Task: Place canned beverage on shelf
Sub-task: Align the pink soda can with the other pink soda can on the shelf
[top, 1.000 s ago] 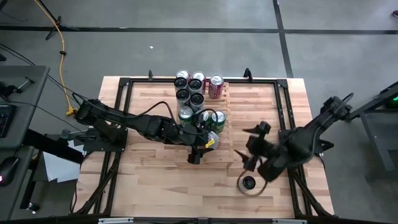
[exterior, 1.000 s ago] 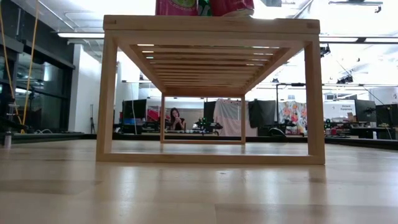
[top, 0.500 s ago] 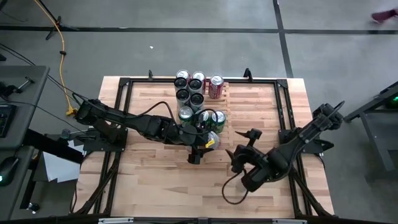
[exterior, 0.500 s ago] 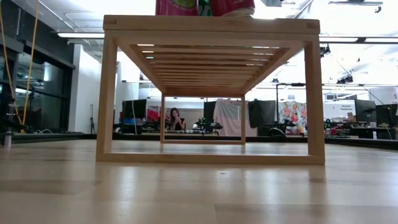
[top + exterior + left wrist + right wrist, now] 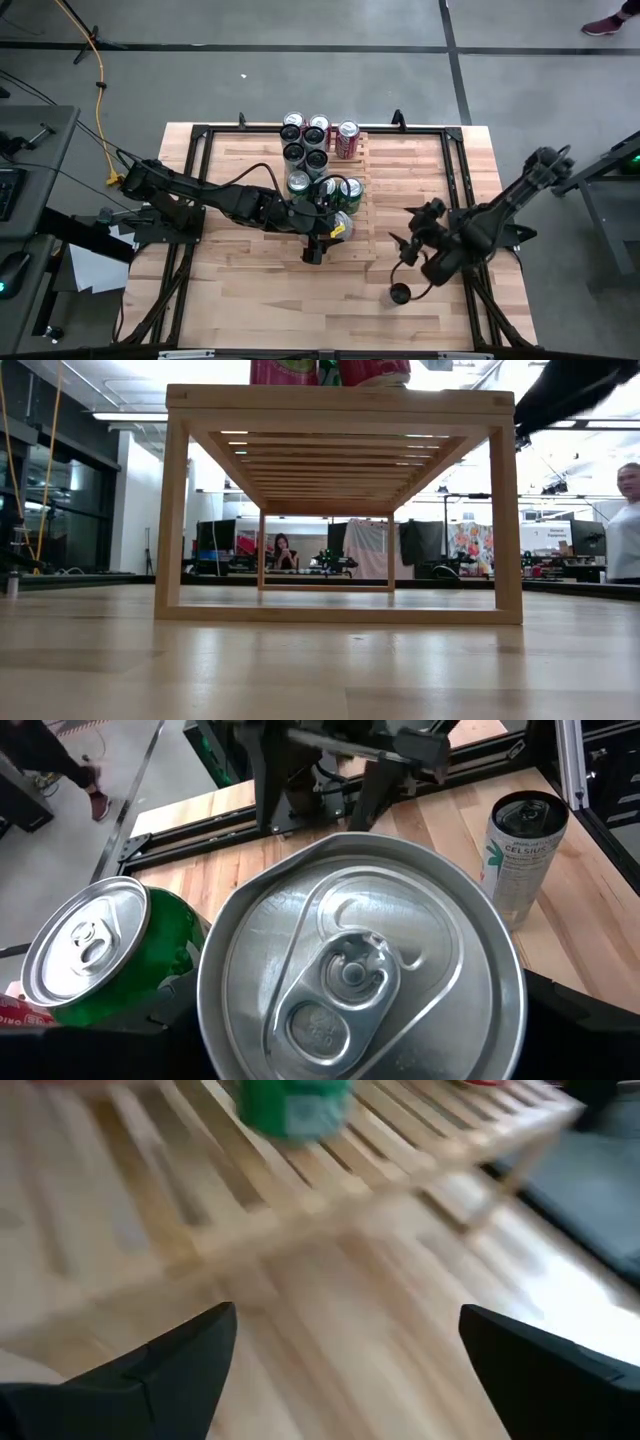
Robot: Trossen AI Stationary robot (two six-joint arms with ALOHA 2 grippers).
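From above, the shelf (image 5: 352, 185) lies near the middle of the bench (image 5: 250, 280), its upper-left part crowded with a cluster of cans (image 5: 305, 140). The left gripper (image 5: 335, 226) sits at the lower edge of that cluster, its jaws spread wide around a silver-topped can (image 5: 341, 224) at the shelf's near edge. The right gripper (image 5: 405, 245) hangs over bare bench at centre right, jaws apart and empty, with a lone dark-topped can (image 5: 400, 293) standing below it toward the lower right. In the level view, the shelf (image 5: 340, 402) fills the centre of the frame, the bottoms of cans (image 5: 330, 371) showing on its top edge at upper centre; a dark arm (image 5: 575, 390) crosses the upper right corner and a person (image 5: 628, 525) stands at the right edge. The left wrist view is filled by the silver lid of the held can (image 5: 360, 970), a green can (image 5: 100, 955) touching it at lower left and a white can (image 5: 522, 855) standing apart at upper right. The right wrist view shows its two dark fingers (image 5: 160, 1365) spread wide over the bench, the shelf slats (image 5: 300, 1180) across the upper half with a green can (image 5: 292, 1105) at top centre.
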